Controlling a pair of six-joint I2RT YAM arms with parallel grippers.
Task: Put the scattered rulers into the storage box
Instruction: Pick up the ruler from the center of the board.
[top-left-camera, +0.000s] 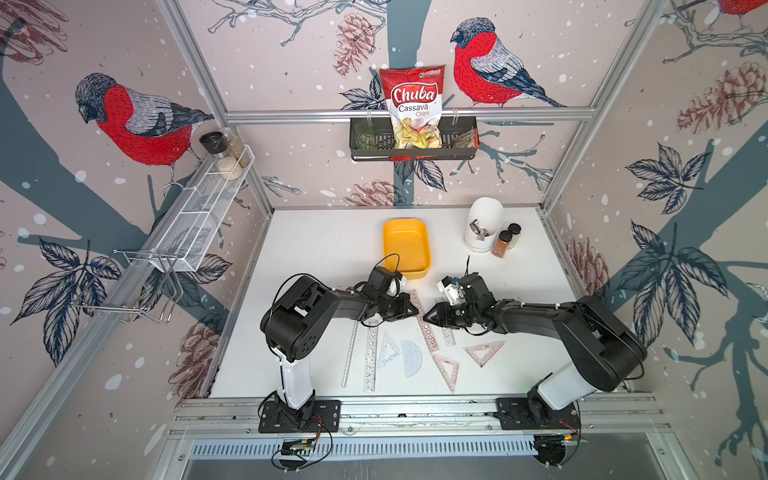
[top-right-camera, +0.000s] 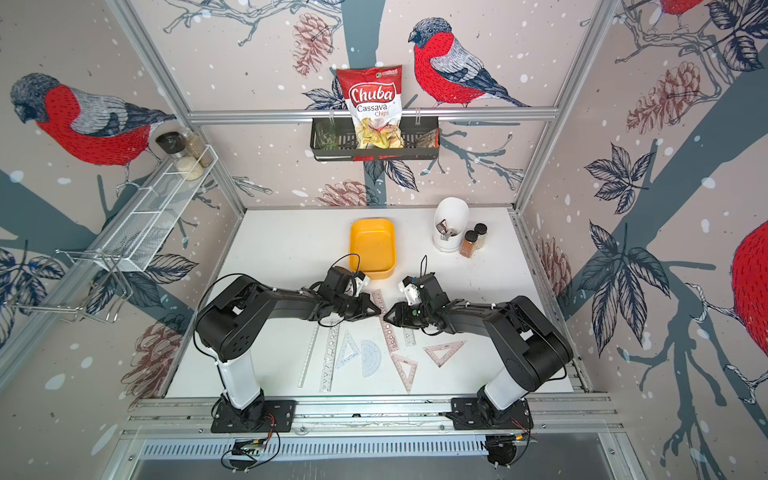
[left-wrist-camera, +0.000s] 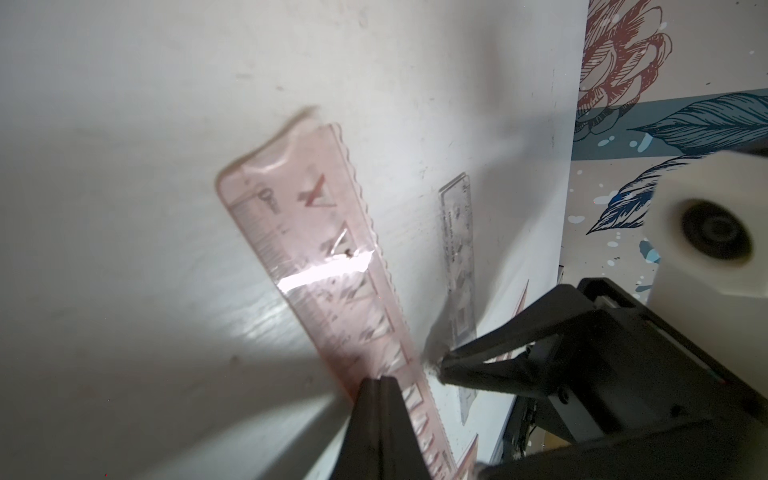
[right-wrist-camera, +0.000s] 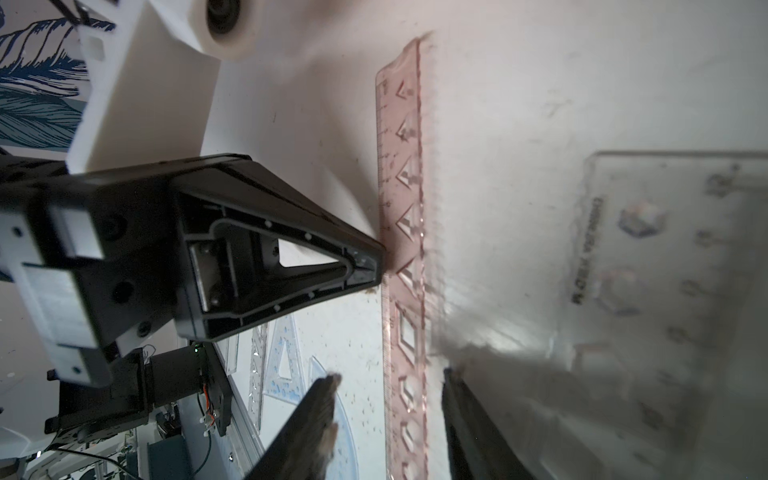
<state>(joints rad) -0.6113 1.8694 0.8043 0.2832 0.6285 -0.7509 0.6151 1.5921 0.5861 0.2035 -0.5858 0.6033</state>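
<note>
Here the left gripper (left-wrist-camera: 378, 380) pinches the pink stencil ruler (left-wrist-camera: 316, 249) by its edge — right gripper (right-wrist-camera: 390, 376) spread astride it.

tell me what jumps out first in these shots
Two black claws meet tip to tip in the middle: the shut left claw against a long pinkish see-through stencil ruler, the open right claw straddling it. Behind them sits the empty yellow-orange plastic tub; a red Chuba chips bag stands out high at the back.

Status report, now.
Left gripper shut, tip at edge of pink stencil ruler. Right gripper open, straddling it. Storage box empty, path unobstructed.
</note>
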